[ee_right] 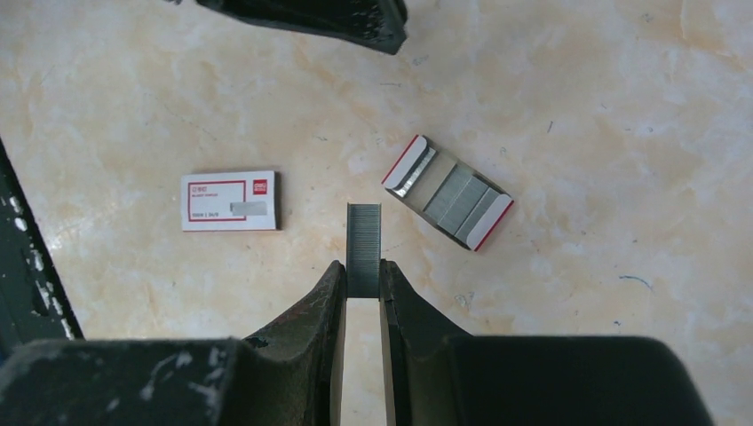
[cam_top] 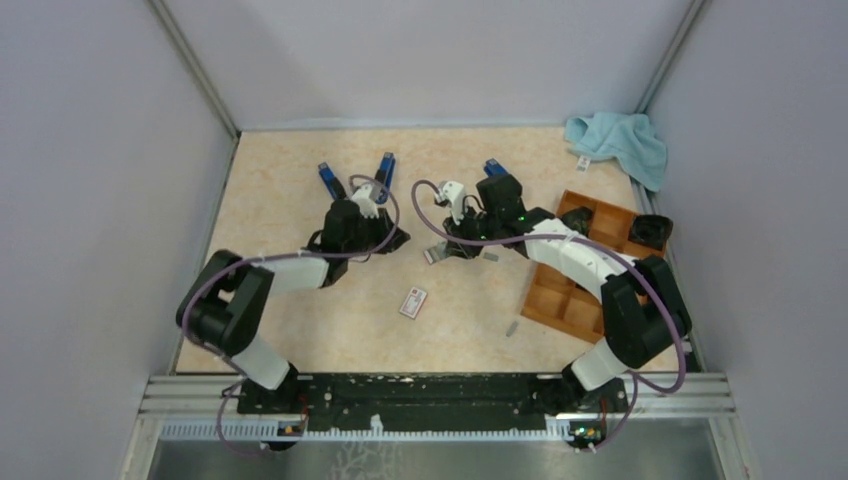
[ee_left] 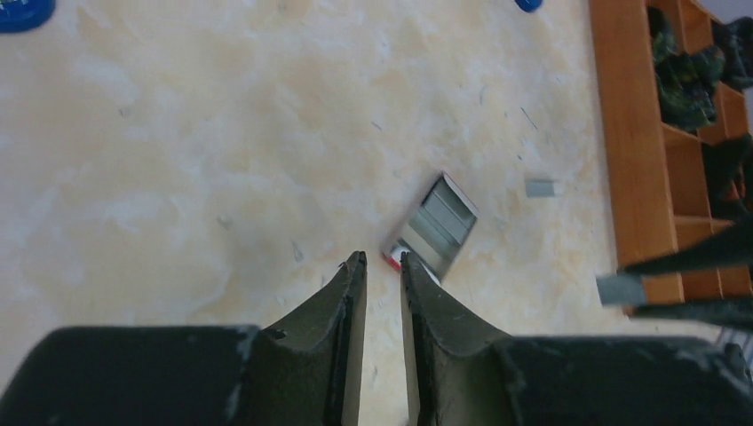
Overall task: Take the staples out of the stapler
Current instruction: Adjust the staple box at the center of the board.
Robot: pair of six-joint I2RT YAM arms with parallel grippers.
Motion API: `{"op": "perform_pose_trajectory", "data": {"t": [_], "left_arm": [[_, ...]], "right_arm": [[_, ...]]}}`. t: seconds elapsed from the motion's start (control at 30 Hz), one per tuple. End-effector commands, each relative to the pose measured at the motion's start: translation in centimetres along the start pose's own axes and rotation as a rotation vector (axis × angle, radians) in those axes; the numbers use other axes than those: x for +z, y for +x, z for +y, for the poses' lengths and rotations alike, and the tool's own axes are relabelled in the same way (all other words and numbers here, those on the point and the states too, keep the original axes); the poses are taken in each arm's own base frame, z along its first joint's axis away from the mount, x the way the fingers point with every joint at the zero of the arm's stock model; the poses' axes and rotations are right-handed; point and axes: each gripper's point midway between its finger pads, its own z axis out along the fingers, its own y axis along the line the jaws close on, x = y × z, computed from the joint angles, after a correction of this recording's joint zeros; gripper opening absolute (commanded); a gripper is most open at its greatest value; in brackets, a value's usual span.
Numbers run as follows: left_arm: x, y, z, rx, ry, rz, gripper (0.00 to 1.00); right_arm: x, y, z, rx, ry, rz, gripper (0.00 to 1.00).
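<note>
My right gripper [ee_right: 363,264] is shut on a short grey strip of staples [ee_right: 363,240], which sticks out past the fingertips above the table. Just beyond it lies an open red-edged staple tray [ee_right: 448,193] with more strips in it. My left gripper [ee_left: 380,259] hovers by the near corner of that tray [ee_left: 435,226], its jaws a narrow gap apart with nothing between them. Another loose strip [ee_left: 540,187] lies on the table past the tray. Three blue staplers [cam_top: 325,180] [cam_top: 385,165] [cam_top: 493,167] stand at the back, beyond both grippers [cam_top: 395,238] [cam_top: 465,245].
A small white box with a red label [ee_right: 229,201] lies left of the held strip. A wooden compartment tray [cam_top: 575,300] with dark items sits at the right, and a light blue cloth [cam_top: 620,140] lies at the back right. One more grey strip [cam_top: 511,328] lies near the front.
</note>
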Motion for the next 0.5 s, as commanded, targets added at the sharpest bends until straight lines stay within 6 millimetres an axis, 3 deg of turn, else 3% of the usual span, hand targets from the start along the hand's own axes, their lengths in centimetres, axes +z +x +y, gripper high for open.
{"op": "perform_pose_trajectory", "data": {"t": [0.0, 0.2, 0.47], "left_arm": [[2.6, 0.3, 1.5, -0.035, -0.061, 0.097, 0.26], [5.0, 2.4, 2.0, -0.061, -0.039, 0.220, 0.25], [6.2, 3.5, 1.5, -0.093, -0.001, 0.283, 0.23]], "right_arm": [[0.6, 1.0, -1.1, 0.022, 0.038, 0.032, 0.10], [0.9, 1.2, -1.4, 0.022, 0.051, 0.037, 0.10], [1.5, 2.1, -1.8, 0.023, 0.062, 0.071, 0.10]]}}
